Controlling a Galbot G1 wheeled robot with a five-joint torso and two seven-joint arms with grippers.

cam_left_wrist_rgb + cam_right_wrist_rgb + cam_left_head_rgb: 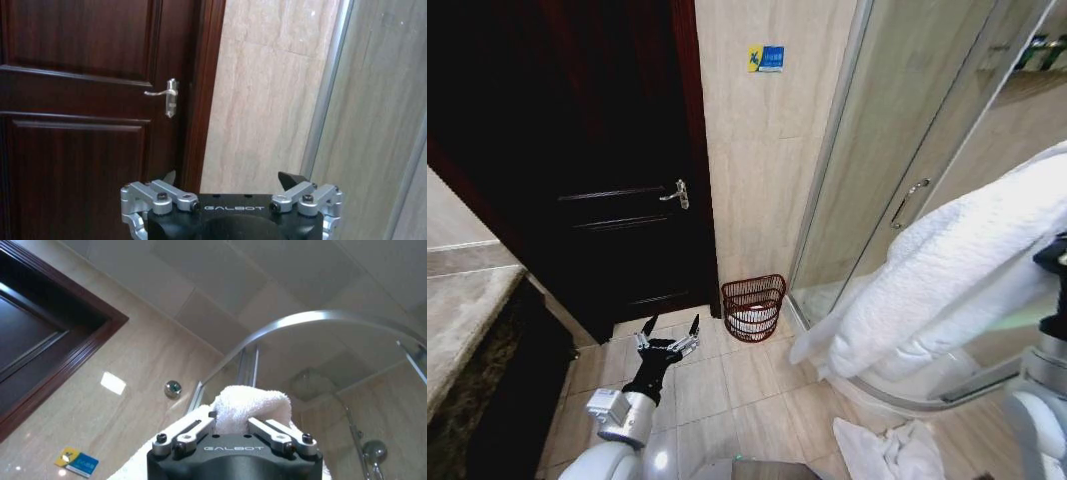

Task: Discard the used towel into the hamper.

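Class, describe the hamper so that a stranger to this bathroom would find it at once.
Start at the dark wooden door; to its right is a strip of beige tiled wall. On the floor at the foot of that wall, before the glass shower enclosure, stands the hamper. It is the only small round reddish-brown openwork basket there.

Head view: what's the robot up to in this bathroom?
The right gripper is shut on a white towel, held up high beside the glass shower enclosure; the towel drapes down in front of it. The hamper stands on the tiled floor between the dark door and the shower, with something white already inside. The towel is not yet over it. The left gripper is open, held low and pointing towards the door. Another white cloth lies on the floor near the shower.
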